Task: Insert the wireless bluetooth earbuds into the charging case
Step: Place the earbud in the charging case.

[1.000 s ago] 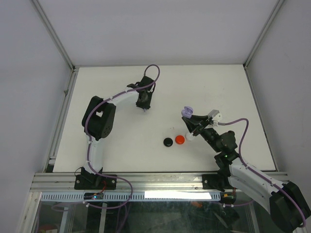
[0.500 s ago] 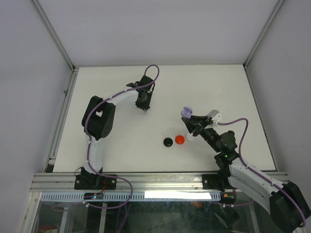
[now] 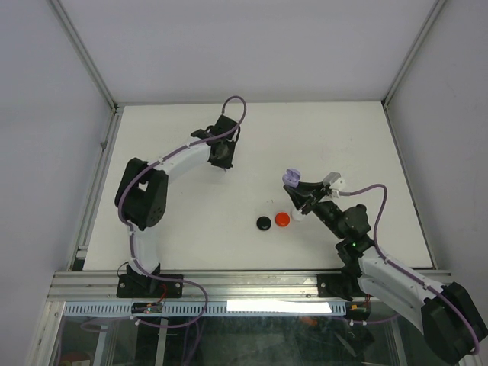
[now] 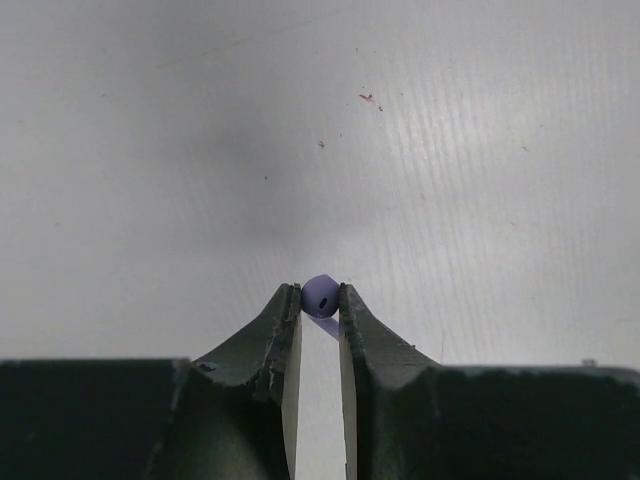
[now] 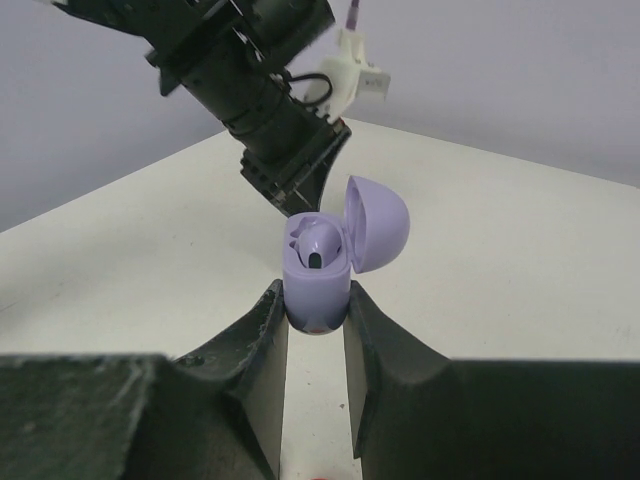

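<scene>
A white counter [image 3: 191, 206] carries two arms bolted at its near edge. The left arm [image 3: 179, 156] reaches to the far middle of the counter, its wrist pointing down. The right arm [image 3: 381, 267] stretches from the near right corner toward the centre.

The left jaws are closed on a lavender bud [image 4: 320, 296], pinched at the very tips; whether it touches the counter cannot be told. The right jaws are clamped on the base of a lavender case [image 5: 318, 290], held upright above the counter. Its domed lid [image 5: 378, 225] is swung open to the right in the wrist view. From above, the case [image 3: 290, 178] sits well apart from the left jaws, to their right.

A black puck [image 3: 264, 223] and a red puck [image 3: 282, 219] lie side by side on the counter, just left of the right arm's wrist and nearer than the raised case.

A second bud [image 5: 318, 245], also lavender, is seated in the open case.
</scene>
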Controlling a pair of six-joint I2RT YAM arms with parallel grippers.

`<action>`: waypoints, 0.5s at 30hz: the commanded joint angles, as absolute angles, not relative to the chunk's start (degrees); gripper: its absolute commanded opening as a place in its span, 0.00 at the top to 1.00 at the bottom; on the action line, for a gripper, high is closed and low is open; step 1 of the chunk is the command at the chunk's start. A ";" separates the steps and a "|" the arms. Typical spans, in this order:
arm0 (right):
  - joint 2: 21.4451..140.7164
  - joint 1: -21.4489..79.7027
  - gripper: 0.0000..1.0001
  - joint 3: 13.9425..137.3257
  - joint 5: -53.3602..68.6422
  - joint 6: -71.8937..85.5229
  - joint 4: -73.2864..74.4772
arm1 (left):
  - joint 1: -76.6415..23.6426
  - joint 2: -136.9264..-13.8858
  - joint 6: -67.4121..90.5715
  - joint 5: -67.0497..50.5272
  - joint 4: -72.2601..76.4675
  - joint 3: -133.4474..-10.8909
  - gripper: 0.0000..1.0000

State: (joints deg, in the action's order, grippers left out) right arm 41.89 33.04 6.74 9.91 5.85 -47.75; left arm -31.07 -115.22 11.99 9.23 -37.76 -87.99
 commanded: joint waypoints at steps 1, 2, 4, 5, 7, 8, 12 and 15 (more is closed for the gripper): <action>42.96 33.22 1.00 9.42 10.76 4.51 -52.59 | -34.09 -103.92 12.73 14.56 -32.31 -85.70 0.88; 43.39 33.24 1.00 9.66 10.88 4.42 -52.88 | -34.89 -102.50 12.48 15.57 -31.30 -84.85 0.88; 44.03 33.23 1.00 10.23 11.06 4.18 -53.52 | -36.62 -99.37 12.02 17.16 -29.41 -83.30 0.88; 44.40 33.22 1.00 10.40 11.14 4.09 -54.12 | -37.60 -97.27 11.82 18.01 -28.46 -82.47 0.88; 45.18 33.23 1.00 10.54 11.37 3.84 -55.47 | -39.92 -94.07 11.04 19.98 -25.83 -80.64 0.88; 45.47 33.23 1.00 10.49 11.56 3.73 -56.45 | -41.55 -92.45 10.62 21.00 -24.54 -79.77 0.88; 47.00 33.23 1.00 10.65 12.44 3.53 -59.98 | -45.30 -86.56 9.55 22.86 -19.80 -76.78 0.88; 48.05 33.26 1.00 11.52 12.82 3.19 -60.44 | -47.32 -82.66 8.32 22.58 -15.46 -74.41 0.90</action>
State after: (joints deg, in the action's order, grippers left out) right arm 47.09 33.04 8.05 11.62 4.62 -54.04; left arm -45.74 -88.53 10.76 19.84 -24.45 -76.86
